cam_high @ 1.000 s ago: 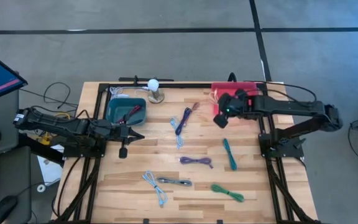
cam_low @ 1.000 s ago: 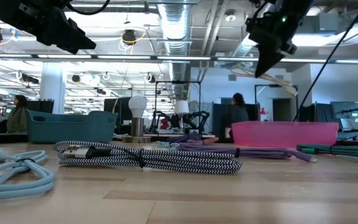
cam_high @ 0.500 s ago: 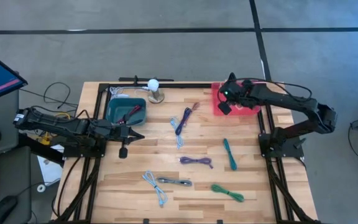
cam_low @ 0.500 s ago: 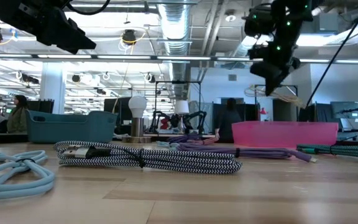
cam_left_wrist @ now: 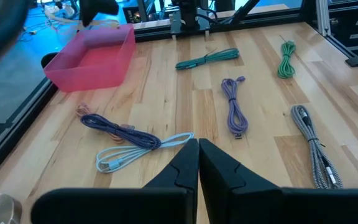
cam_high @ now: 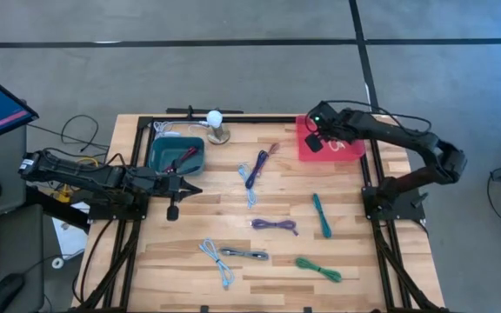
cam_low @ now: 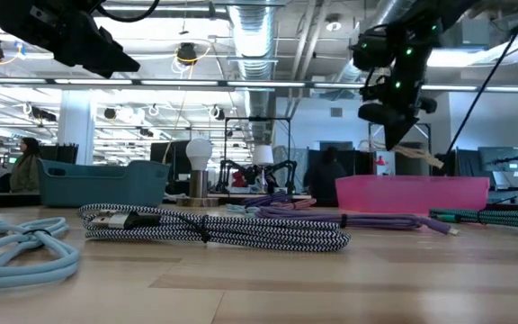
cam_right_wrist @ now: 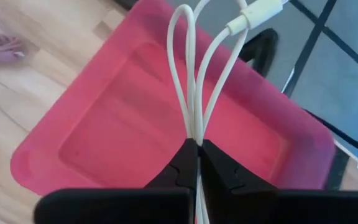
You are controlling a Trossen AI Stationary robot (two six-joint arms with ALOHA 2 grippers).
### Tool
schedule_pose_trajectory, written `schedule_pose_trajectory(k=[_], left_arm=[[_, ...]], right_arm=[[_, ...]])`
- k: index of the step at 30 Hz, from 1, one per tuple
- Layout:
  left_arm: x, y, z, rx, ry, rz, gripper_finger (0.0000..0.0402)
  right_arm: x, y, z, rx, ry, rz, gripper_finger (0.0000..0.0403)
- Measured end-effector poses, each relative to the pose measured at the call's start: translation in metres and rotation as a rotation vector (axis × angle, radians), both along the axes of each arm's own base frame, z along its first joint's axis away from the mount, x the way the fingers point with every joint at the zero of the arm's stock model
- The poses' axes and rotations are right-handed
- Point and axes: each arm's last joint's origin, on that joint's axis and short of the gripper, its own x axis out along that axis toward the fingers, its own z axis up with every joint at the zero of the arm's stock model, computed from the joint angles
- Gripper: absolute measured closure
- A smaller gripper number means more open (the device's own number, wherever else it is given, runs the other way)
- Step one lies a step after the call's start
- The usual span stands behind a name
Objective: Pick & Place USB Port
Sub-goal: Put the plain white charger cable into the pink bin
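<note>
While the right gripper pinches a white cable over the pink bin, it is not dropped yet. More cables wait on the table. At the left, the left gripper is shut on nothing.

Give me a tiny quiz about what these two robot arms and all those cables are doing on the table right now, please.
1. True or false: the right gripper holds a white cable over the pink bin.
2. Which container stands nearest the left gripper? A: the teal bin. B: the pink bin. C: neither.
3. Fill in: the left gripper's fingers are ____ and hold nothing.

Key: 1 true; 2 A; 3 shut.
</note>
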Motion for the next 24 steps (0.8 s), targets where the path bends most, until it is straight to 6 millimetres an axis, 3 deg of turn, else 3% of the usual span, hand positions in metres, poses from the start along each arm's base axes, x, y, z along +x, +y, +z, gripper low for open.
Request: schedule_pose_trajectory(k=[14,19,24], left_arm=[[0.0,0.0,0.0,0.0,0.0,0.0,0.0389],[0.0,0.0,0.0,0.0,0.0,0.0,0.0389],[0.0,0.0,0.0,0.0,0.0,0.0,0.0389]], right_arm=[[0.029,-0.021,-0.07,0.124,0.153,0.003,0.0403],[0.033,-0.024,-0.084,0.147,0.178,0.004,0.0403],[0.034,-0.024,-0.086,0.144,0.174,0.004,0.0399]])
